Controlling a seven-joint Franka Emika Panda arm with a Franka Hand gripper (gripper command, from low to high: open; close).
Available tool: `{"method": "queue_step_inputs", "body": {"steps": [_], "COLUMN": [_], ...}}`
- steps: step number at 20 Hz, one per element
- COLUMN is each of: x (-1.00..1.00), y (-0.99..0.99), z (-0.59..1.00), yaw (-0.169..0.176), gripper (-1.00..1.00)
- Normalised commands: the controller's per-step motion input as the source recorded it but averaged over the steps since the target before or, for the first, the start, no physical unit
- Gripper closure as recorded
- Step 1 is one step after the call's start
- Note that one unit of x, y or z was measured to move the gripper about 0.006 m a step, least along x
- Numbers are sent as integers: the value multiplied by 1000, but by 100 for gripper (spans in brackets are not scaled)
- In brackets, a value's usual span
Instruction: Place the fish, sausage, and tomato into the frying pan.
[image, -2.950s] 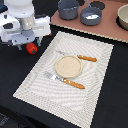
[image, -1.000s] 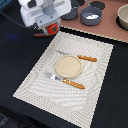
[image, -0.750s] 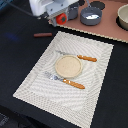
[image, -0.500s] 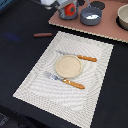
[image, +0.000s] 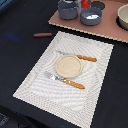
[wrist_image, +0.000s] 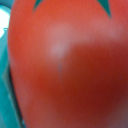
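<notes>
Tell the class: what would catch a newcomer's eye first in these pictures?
The tomato, red with green stem tips at one edge, fills nearly the whole wrist view. In the exterior view, a pale placemat on the dark table holds a round beige plate between a knife and fork. A sausage lies alone off the placemat, toward the exterior view's left.

The glossy red-orange tomato fills the wrist view, dark green stem points at one edge (surface blurred). The thin reddish-brown sausage lies flat on the black tabletop, apart from the round grey-blue frying pan.
</notes>
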Motion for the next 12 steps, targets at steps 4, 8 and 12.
{"method": "queue_step_inputs", "body": {"steps": [4, 8, 12], "x": [852, 697, 288], "y": [861, 756, 620], "z": [0, -10, -70], "yaw": [0, 0, 1], "gripper": [100, 100, 100]}}
